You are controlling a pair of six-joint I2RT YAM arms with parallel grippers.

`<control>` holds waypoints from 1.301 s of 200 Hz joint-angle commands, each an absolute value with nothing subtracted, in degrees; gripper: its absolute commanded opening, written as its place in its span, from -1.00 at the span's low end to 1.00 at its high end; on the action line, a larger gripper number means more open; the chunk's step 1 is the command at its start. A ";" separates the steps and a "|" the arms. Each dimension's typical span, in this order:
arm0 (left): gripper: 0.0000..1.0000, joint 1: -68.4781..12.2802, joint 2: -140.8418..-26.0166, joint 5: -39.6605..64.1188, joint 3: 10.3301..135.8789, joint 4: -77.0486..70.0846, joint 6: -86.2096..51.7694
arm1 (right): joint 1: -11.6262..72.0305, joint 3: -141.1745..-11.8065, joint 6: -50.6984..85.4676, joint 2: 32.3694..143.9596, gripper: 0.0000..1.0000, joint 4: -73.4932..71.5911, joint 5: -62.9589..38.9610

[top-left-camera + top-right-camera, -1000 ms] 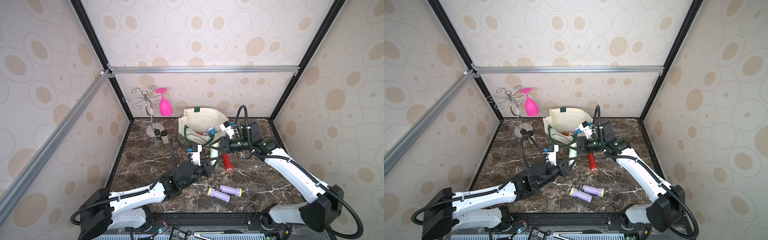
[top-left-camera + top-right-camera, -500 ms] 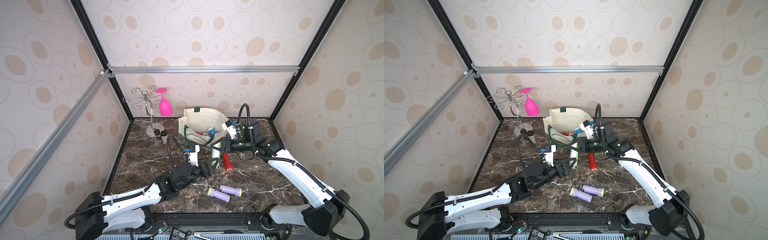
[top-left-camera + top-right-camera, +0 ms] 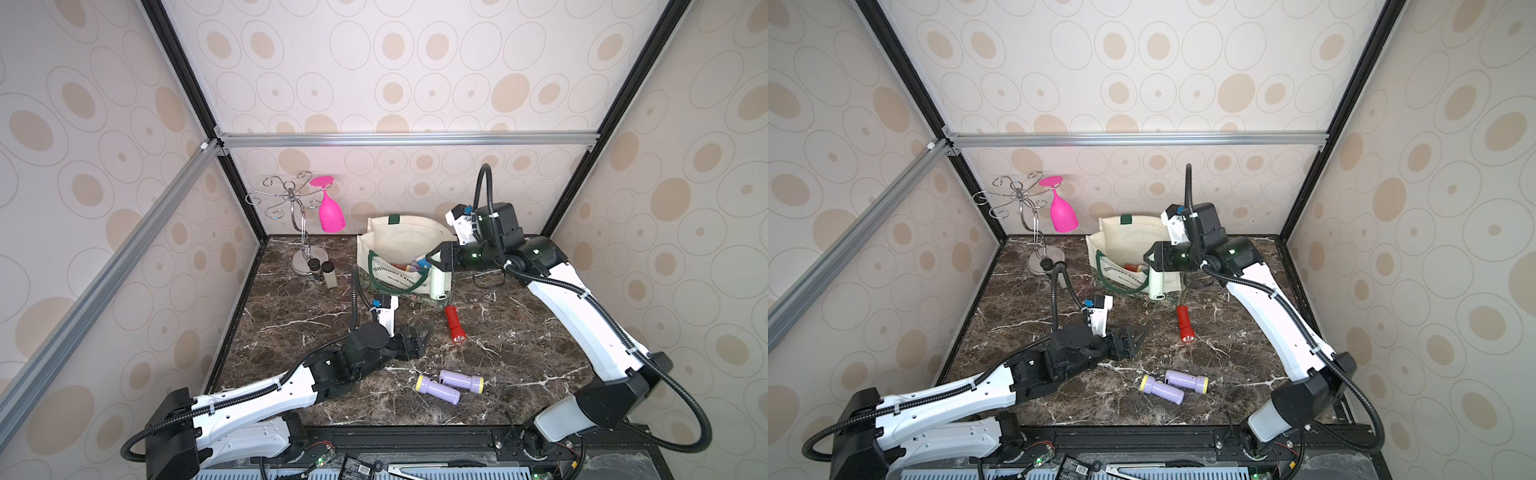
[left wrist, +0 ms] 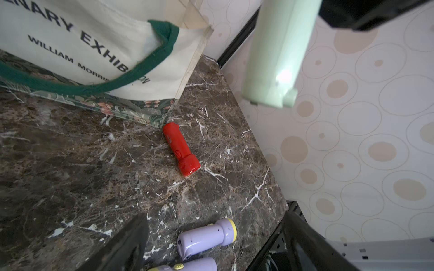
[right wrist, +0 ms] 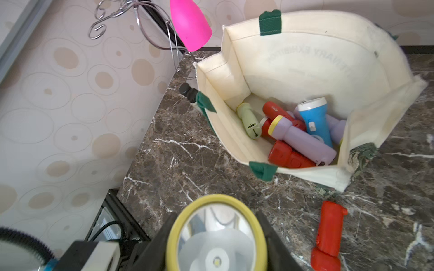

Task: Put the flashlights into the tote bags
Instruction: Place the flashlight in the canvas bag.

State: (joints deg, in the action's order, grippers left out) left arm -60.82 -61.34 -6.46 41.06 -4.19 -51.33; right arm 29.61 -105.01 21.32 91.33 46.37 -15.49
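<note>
- Your right claw [image 3: 437,261] is pinching a pale green flashlight [image 3: 440,282] by its head end. The body hangs tail-down, clear of the counter [image 3: 519,357], close to the right front corner of the tote bag [image 3: 399,245].
- In the right wrist view, the lens of that held flashlight sits between the claw's two black fingers [image 5: 270,234], looking back at the camera.
- Your left claw [image 3: 415,338] is spread wide and holds nothing. It sits low over the middle of the counter, and the left wrist view shows a broad gap between its two sides.
- The tote bag stands at the back of the counter with its mouth open. It is cream canvas with dark green handles and a green patterned band at the base.
- Piled inside the bag are a blue flashlight [image 5: 314,117], a lilac flashlight [image 5: 303,138], a red flashlight in the bag [image 5: 288,158] and a small green flashlight [image 5: 249,122], with others partly hidden beneath them.
- A loose red flashlight [image 3: 454,324] lies flat on the counter just in front of the bag's right front corner, with its head pointing toward the front edge.
- Two lilac flashlights with yellow rings [image 3: 461,380] [image 3: 437,389] lie side by side, touching, near the front edge and well apart from the bag.
- In the back left corner stands a wire rack [image 3: 297,208] with a pink glass [image 3: 330,212] hanging upside down from it. Two dark-capped jars [image 3: 330,272] stand at its base.
</note>
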 commanded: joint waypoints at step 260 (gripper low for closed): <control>0.82 -60.55 -51.27 -6.86 42.76 12.30 -53.29 | 28.83 -147.75 4.17 134.38 -0.87 57.38 3.60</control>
